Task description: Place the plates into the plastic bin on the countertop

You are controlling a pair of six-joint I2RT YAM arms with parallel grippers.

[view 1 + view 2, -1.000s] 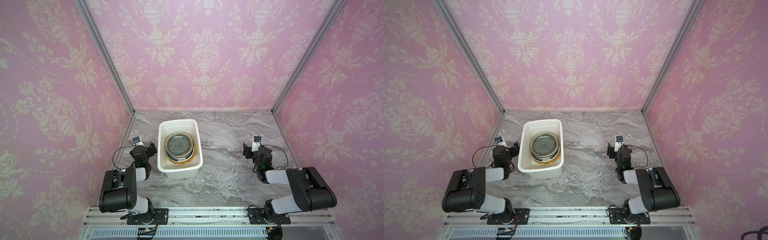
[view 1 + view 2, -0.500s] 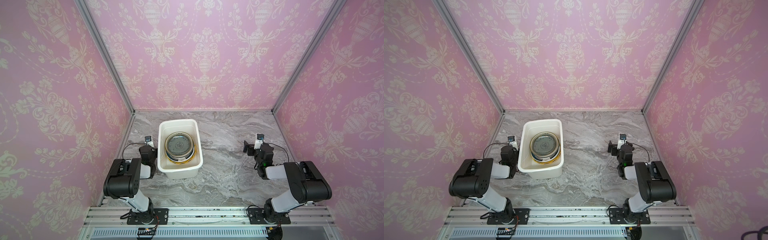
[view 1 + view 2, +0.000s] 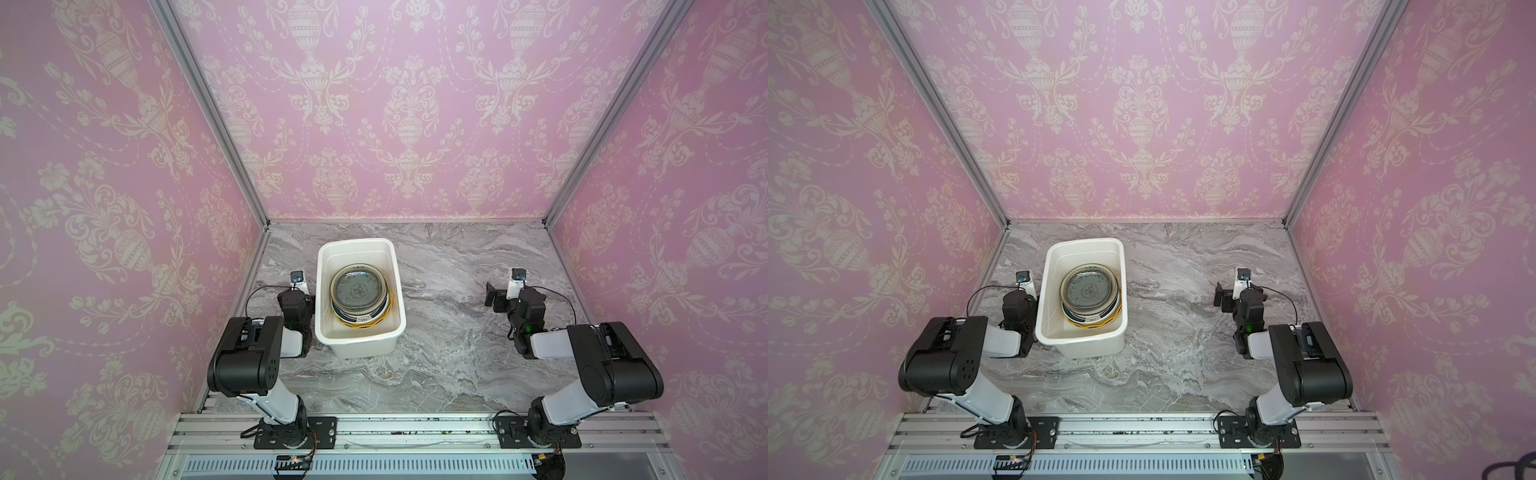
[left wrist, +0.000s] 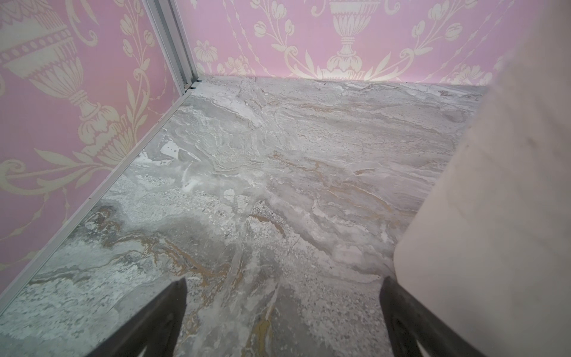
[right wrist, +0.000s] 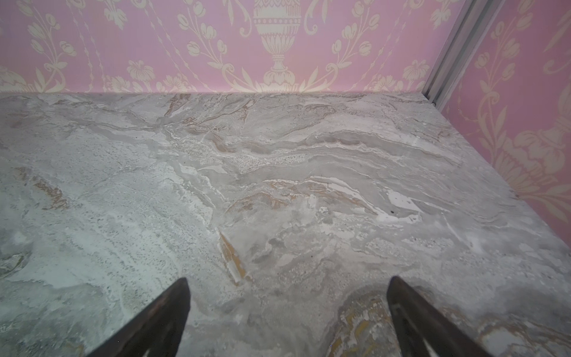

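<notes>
Since a second ago the left arm has folded in, bringing the left hand close alongside the left wall of the plastic bin. The right arm has stayed roughly where it was. The bin and the plates have not shifted.

The bin stands on the left half of the table, open side up, its long axis running from the front edge toward the back edge. The plates lie flat in a slightly staggered stack inside it, a grey glass one on top, faces up.

Both hands are wide open and hold nothing. The right hand hangs over bare marble, pointing toward the back edge.
</notes>
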